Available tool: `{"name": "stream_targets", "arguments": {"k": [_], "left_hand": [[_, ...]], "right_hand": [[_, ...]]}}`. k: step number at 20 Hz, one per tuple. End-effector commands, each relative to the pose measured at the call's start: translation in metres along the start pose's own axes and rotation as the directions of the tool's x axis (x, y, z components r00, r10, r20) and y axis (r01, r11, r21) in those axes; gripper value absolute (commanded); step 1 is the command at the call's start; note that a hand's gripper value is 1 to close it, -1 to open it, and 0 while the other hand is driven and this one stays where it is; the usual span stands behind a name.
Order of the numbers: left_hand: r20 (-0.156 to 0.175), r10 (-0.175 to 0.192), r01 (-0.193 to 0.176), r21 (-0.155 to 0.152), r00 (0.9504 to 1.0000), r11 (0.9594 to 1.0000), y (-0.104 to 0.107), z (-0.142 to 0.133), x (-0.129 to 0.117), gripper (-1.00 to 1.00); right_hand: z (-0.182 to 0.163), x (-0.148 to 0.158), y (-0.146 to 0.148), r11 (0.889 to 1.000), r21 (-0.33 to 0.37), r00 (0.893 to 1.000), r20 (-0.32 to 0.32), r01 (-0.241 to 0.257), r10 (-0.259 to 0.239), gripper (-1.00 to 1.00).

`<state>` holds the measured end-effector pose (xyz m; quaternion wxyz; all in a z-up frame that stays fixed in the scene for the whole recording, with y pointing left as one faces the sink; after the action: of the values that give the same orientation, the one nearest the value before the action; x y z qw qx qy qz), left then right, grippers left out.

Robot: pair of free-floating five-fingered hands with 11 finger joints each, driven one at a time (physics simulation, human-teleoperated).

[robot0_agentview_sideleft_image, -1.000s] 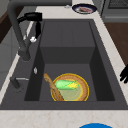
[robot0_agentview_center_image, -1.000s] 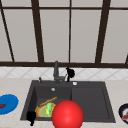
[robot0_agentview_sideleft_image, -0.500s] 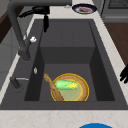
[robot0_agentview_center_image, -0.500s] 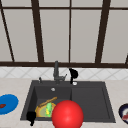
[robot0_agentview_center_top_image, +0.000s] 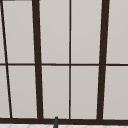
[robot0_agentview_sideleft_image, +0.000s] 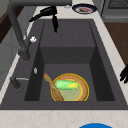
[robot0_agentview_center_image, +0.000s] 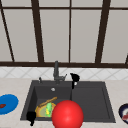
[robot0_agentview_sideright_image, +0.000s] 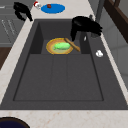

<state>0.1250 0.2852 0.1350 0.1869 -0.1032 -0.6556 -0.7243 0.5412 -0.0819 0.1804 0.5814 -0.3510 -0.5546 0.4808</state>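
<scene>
My right hand [robot0_agentview_center_image: 74, 78] hovers open over the sink's back rim, just right of the dark faucet [robot0_agentview_center_image: 56, 72]. In the left side view the right hand [robot0_agentview_sideleft_image: 47, 13] has one finger pointing down over the drainer, and in the right side view the right hand [robot0_agentview_sideright_image: 85, 24] hangs above the bowl's end of the sink. It holds nothing. My left hand [robot0_agentview_center_image: 31, 116] floats at the front left corner of the sink [robot0_agentview_center_image: 90, 100], fingers relaxed and drooping; this left hand [robot0_agentview_sideright_image: 21, 10] is also empty. A yellow-rimmed bowl [robot0_agentview_sideleft_image: 83, 91] in the left basin holds a green corn cob [robot0_agentview_sideleft_image: 65, 85] and a wooden stick [robot0_agentview_sideleft_image: 52, 87].
A big red ball [robot0_agentview_center_image: 67, 115] sits low in the front view, before the sink's front edge. A blue plate [robot0_agentview_center_image: 8, 103] with a small dark-red item lies on the left counter. A dark plate [robot0_agentview_sideleft_image: 84, 8] with food sits on the right counter. The sink's right half is a flat drainer.
The right hand has drifted slightly along the back rim, toward the sink's right end. The left hand, bowl and ball are where they were.
</scene>
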Motion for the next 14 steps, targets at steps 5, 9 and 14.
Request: {"name": "stream_targets", "arguments": {"k": [5, 9, 14], "left_hand": [[0.0, 0.0, 0.0, 0.0, 1.0, 1.0, 0.0, 0.0, 0.0, 0.0], [0.0, 0.0, 0.0, 0.0, 1.0, 1.0, 0.0, 0.0, 0.0, 0.0], [0.0, 0.0, 0.0, 0.0, 1.0, 1.0, 0.0, 0.0, 0.0, 0.0]], "right_hand": [[0.036, -0.004, 0.009, 0.975, 0.22, 0.997, -0.064, -0.023, 0.038, -1.0], [0.052, -0.003, 0.012, 0.951, 0.308, 0.995, -0.085, -0.024, 0.053, -1.0], [0.056, -0.003, 0.01, 0.95, 0.311, 0.996, -0.086, 0.001, 0.027, -1.0]]}}
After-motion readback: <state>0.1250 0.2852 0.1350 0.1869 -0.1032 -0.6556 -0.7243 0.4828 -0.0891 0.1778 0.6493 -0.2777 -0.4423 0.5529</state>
